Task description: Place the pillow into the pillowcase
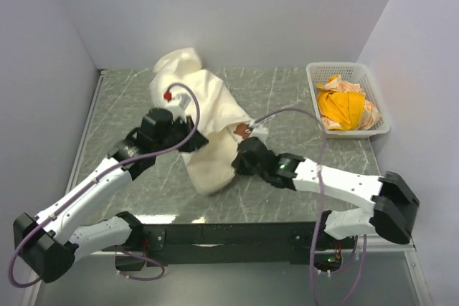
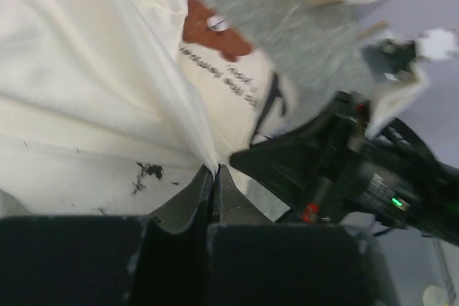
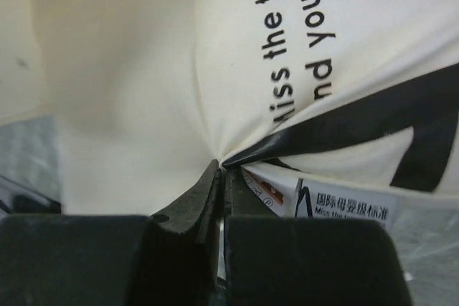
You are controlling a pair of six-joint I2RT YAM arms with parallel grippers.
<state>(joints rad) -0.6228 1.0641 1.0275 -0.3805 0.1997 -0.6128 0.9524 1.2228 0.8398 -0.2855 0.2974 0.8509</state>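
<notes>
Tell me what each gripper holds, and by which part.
Left gripper: shut on the pillowcase, pinching a fold at its edge. Right gripper: shut on the pillow, pinching its printed cloth beside the tag.

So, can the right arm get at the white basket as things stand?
Probably not at once. Nothing stands between the right gripper and the basket, but the jaws are shut on the cream fabric, so it would have to let go first.

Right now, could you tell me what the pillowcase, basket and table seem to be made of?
Pillowcase: thin cream cloth, slightly sheeny; it wrinkles and drapes limply. Basket: apparently white plastic, with moulded lattice walls. Table: dark green, marble-like with pale veins; real stone or a print, I cannot tell.
</notes>
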